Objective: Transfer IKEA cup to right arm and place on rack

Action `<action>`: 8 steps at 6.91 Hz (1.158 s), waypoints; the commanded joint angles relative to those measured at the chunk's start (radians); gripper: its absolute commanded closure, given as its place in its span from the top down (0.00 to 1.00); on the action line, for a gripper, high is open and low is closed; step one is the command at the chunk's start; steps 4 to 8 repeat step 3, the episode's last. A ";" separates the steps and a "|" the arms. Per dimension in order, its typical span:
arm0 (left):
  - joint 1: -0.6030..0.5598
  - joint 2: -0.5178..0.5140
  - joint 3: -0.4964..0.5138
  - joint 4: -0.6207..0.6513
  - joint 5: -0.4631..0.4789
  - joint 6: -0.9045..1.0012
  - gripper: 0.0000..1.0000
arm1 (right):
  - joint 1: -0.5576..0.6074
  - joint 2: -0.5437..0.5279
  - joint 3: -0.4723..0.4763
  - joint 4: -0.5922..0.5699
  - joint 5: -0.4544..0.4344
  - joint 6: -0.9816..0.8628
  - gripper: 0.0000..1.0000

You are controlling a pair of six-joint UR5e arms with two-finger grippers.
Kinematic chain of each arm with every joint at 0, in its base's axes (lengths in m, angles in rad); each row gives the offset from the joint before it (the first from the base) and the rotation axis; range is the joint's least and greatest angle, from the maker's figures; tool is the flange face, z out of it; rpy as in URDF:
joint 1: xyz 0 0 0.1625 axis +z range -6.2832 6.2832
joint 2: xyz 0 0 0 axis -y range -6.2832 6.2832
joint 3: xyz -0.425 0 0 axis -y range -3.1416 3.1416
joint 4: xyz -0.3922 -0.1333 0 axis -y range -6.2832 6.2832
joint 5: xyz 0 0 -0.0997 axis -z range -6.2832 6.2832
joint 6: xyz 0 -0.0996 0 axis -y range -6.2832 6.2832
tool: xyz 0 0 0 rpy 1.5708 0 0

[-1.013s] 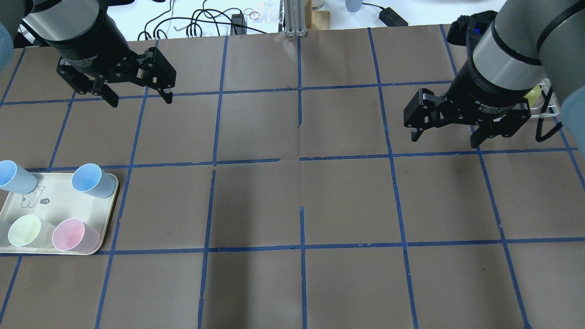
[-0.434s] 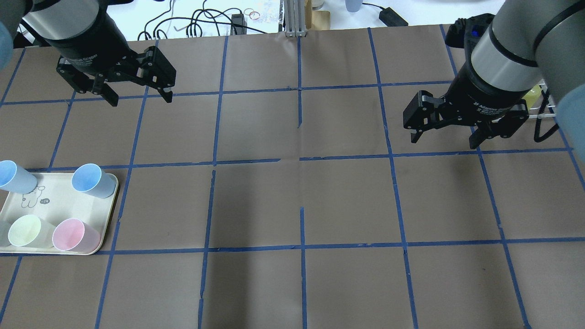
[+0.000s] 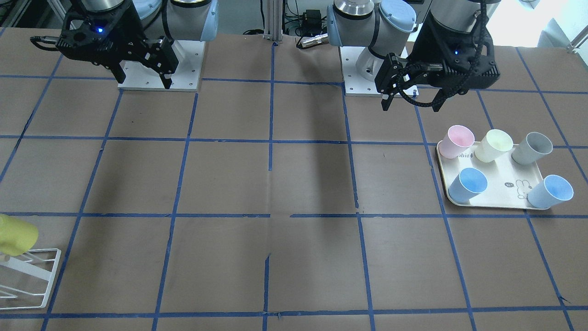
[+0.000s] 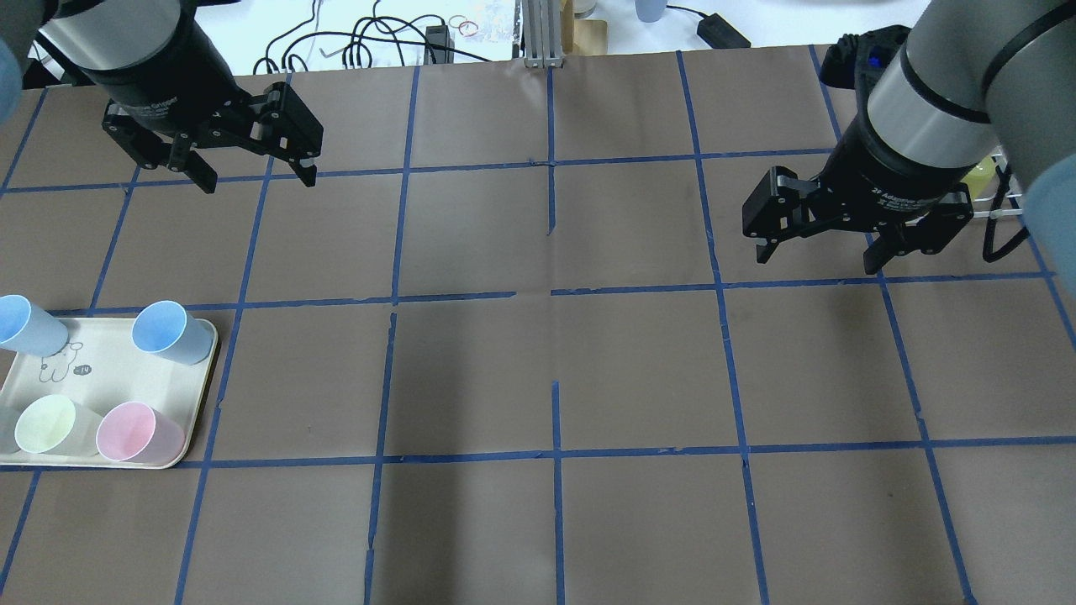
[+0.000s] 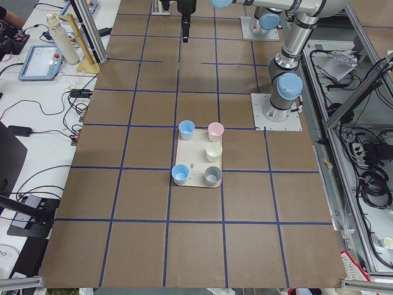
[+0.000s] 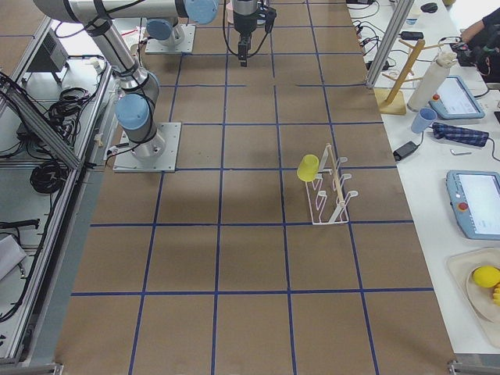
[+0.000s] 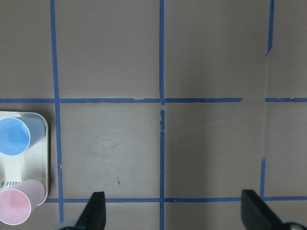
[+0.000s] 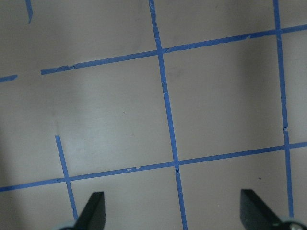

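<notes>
The bright yellow IKEA cup sits tilted on a rod of the white wire rack at the table's far right side. It also shows in the exterior right view on the rack. In the overhead view only a sliver of the cup shows behind the right arm. My right gripper is open and empty, above the table, left of the rack. My left gripper is open and empty, high over the far left of the table, away from the cup.
A cream tray with a rabbit drawing lies at the near left. It holds pink, pale cream-yellow, grey and two blue cups. Blue tape lines grid the brown table. Cables lie beyond the far edge.
Both grippers have shifted only slightly and stay open and empty. The cup stays on the rack.
</notes>
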 commanded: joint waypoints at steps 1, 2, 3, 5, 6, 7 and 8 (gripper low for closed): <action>0.000 0.000 -0.001 0.000 0.000 0.000 1.00 | 0.000 0.000 0.000 -0.001 0.007 -0.002 1.00; 0.000 0.000 -0.002 0.000 0.000 0.000 1.00 | 0.000 0.000 0.000 -0.001 0.006 0.000 1.00; 0.000 0.000 -0.003 0.000 0.000 0.000 1.00 | 0.000 -0.002 0.000 0.000 0.004 0.000 1.00; 0.000 0.000 -0.003 0.000 0.000 0.000 1.00 | 0.000 -0.002 0.000 0.000 0.004 0.000 1.00; 0.000 0.000 -0.003 0.000 0.000 0.000 1.00 | 0.000 -0.002 0.000 0.000 0.004 0.000 1.00; 0.000 0.000 -0.003 0.000 0.000 0.000 1.00 | 0.000 -0.002 0.000 0.000 0.004 0.000 1.00; 0.000 0.000 -0.003 0.000 0.000 0.000 1.00 | 0.000 -0.002 0.000 0.000 0.004 0.000 1.00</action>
